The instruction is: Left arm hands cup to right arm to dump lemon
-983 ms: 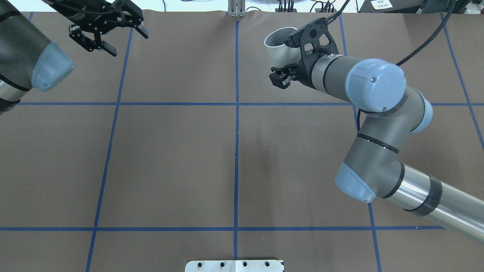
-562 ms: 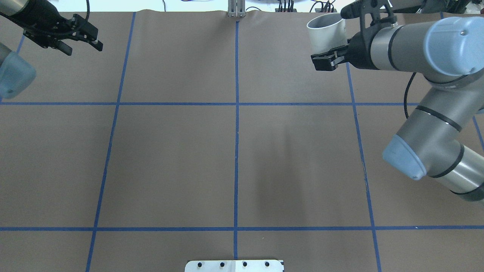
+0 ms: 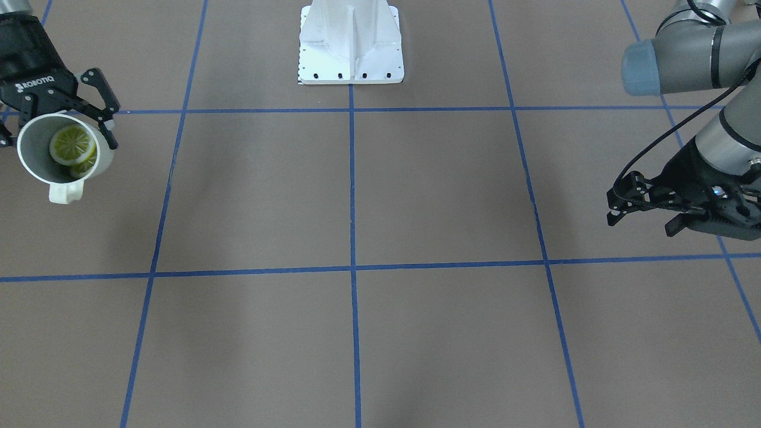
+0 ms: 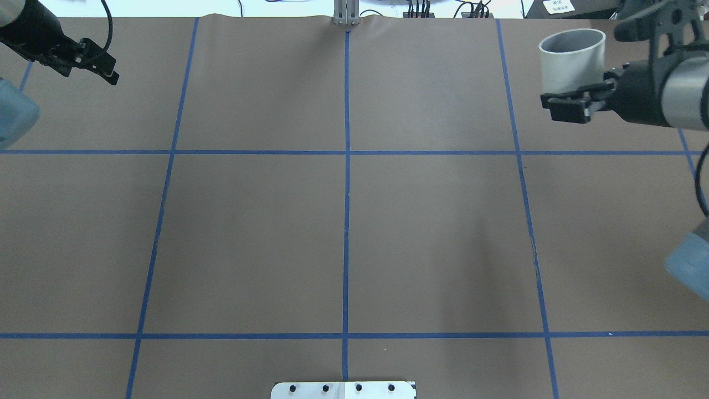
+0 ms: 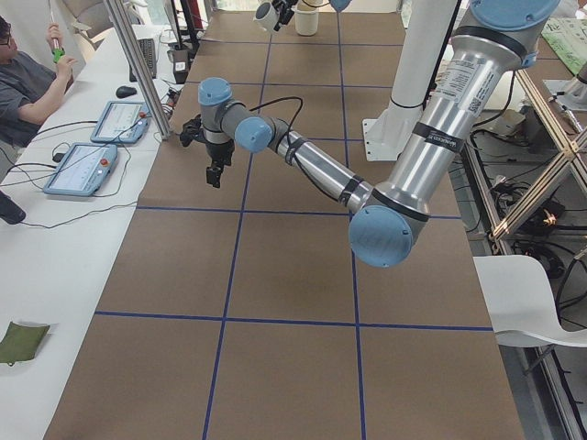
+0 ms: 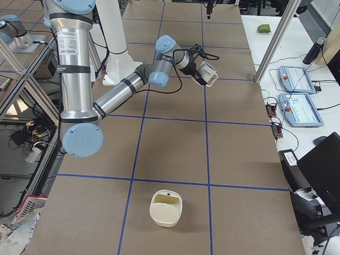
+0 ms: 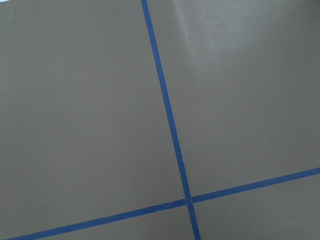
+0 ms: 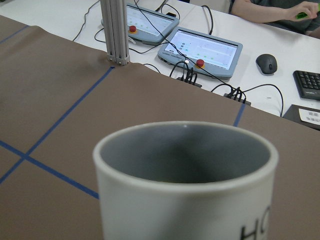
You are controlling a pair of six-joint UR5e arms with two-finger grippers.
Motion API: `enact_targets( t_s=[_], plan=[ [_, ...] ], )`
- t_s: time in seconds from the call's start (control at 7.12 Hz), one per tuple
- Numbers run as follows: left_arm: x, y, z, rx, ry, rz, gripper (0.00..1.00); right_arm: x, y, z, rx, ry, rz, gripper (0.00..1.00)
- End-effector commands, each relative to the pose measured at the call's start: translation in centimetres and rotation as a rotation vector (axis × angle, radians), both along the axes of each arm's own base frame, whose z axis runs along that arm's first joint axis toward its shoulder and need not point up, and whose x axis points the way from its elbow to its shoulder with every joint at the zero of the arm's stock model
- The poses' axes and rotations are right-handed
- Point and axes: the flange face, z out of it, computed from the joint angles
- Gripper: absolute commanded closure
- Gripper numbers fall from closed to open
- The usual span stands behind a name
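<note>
My right gripper (image 3: 57, 141) is shut on the cream-white cup (image 3: 30, 169) and holds it above the table's far right part. The cup's mouth faces up and its handle points away from the robot. Yellow-green lemon (image 3: 72, 145) slices lie inside it. The overhead view has the cup (image 4: 572, 66) between the right gripper's (image 4: 573, 83) fingers. Up close in the right wrist view, the cup (image 8: 185, 200) shows a grey inside and dark letters. My left gripper (image 4: 98, 64) hangs open and empty over the far left corner, also seen as the left gripper (image 3: 642, 215).
A cream container (image 6: 166, 208) stands on the brown mat near the table's right end. The white robot base (image 3: 351, 53) sits at mid table. Beyond the far edge are an aluminium post (image 8: 114, 30), tablets (image 8: 200, 50) and a seated person (image 5: 27, 82).
The right arm has carried the cup rightward along the far side of the table. The empty left gripper has drawn back to the far left corner.
</note>
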Motion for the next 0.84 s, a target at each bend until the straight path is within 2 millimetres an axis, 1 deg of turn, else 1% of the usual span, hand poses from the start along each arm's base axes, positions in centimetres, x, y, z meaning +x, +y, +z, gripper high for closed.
enact_targets(
  t_s=[0.0, 0.14, 0.28, 0.42, 0.56, 0.7],
  plan=[
    [0.1, 0.1, -0.5, 0.001, 0.001, -0.003, 0.00, 4.5, 4.4, 7.7, 0.044, -0.036, 0.030, 0.62],
    [0.0, 0.2, -0.5, 0.001, 0.002, -0.004, 0.00, 6.2, 5.4, 12.1, 0.043, -0.091, 0.069, 0.63],
    [0.0, 0.3, -0.7, 0.004, 0.003, -0.004, 0.00, 7.9, 6.6, 16.0, 0.015, -0.188, 0.123, 0.64],
    [0.1, 0.3, -0.7, 0.004, 0.003, -0.003, 0.00, 9.7, 8.3, 19.1, 0.010, -0.239, 0.155, 0.64],
    [0.1, 0.4, -0.8, 0.006, 0.005, -0.004, 0.00, 11.3, 9.4, 22.1, -0.047, -0.328, 0.215, 0.66],
    [0.0, 0.5, -1.1, 0.009, 0.009, -0.004, 0.00, 12.6, 10.6, 25.2, -0.109, -0.466, 0.265, 0.67]
  ],
)
